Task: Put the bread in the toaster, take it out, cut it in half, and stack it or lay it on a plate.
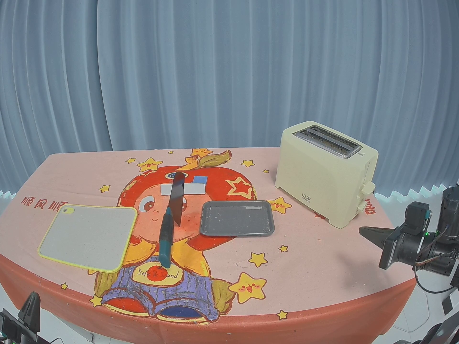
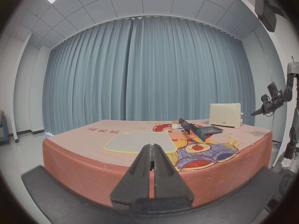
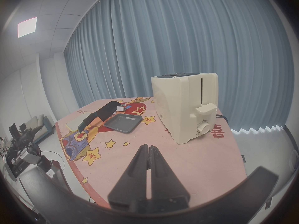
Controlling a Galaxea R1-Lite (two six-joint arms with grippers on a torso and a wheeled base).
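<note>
Head view: high, at the near edge of the table (image 1: 315,273), facing forward and down; the whole top is in frame, curtain (image 1: 239,58) behind. Left wrist view: low, off the table's near left corner, about level with the top, facing across it toward the toaster (image 2: 225,115) far off; left gripper (image 2: 152,145) fills the foreground, right gripper (image 2: 253,113) small at the far side. Right wrist view: just above the top at the table's right end, close to the toaster, facing across toward the board (image 3: 76,121). All three views share toaster, tray (image 1: 237,218), knife (image 1: 167,235) and board.
</note>
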